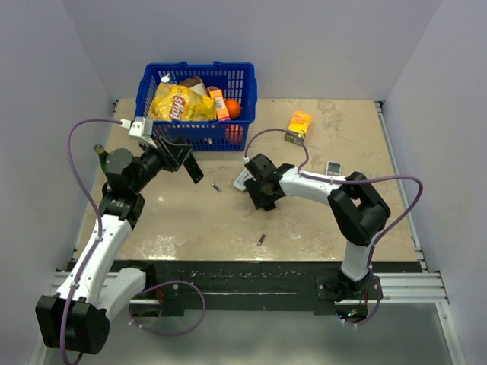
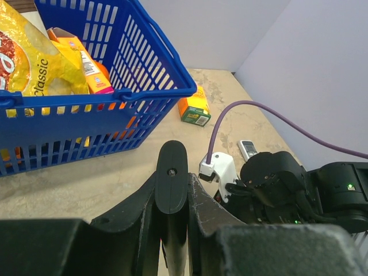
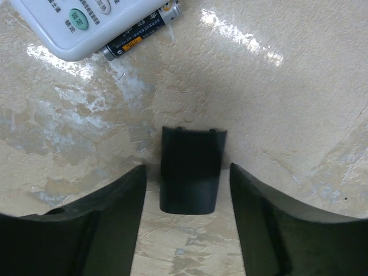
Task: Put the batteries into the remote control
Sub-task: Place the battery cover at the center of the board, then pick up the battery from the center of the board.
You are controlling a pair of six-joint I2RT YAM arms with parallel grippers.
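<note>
My left gripper (image 1: 183,158) is shut on the slim black remote control (image 1: 195,172) and holds it above the table in front of the basket. In the left wrist view the remote (image 2: 172,161) stands clamped between the fingers (image 2: 207,201). My right gripper (image 3: 187,168) is open and low over the table, its jaws on either side of a small black battery cover (image 3: 190,184) lying flat. A battery (image 3: 141,34) lies against a white remote with grey buttons (image 3: 86,23). Two small batteries lie loose on the table, one mid-table (image 1: 216,187) and one nearer the front (image 1: 261,239).
A blue basket (image 1: 199,137) with snack packs stands at the back left. An orange box (image 1: 299,125) lies at the back right. A small white remote with a screen (image 1: 333,169) lies beside the right arm. The white remote (image 1: 242,179) lies by the right gripper (image 1: 259,194).
</note>
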